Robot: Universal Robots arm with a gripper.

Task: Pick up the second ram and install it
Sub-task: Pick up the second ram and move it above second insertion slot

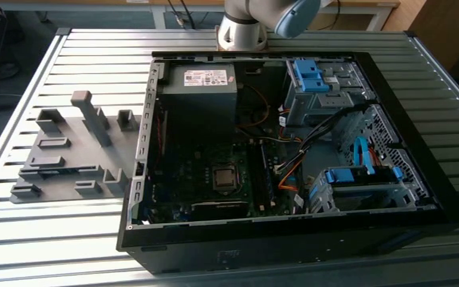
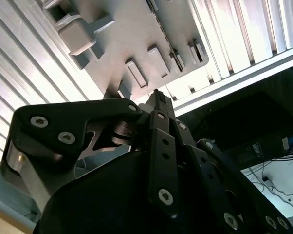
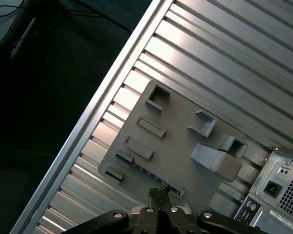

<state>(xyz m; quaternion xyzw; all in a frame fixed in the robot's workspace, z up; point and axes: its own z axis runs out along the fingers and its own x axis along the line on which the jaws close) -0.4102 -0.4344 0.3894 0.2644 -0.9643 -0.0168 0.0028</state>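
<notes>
Obs: hand [image 3: 158, 194] closed, empty, above second ram [image 3: 145, 171] in holder [image 3: 180, 146] near worktop [image 3: 210, 58] edge. Risk: descending unopened, hand strikes ram.

Grey holder plate [image 1: 82, 158], ribbed silver table [image 1: 62, 239]

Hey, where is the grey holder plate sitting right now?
The grey holder plate lies on the slatted metal table, on the exterior view's left, right beside the open computer case.
</notes>
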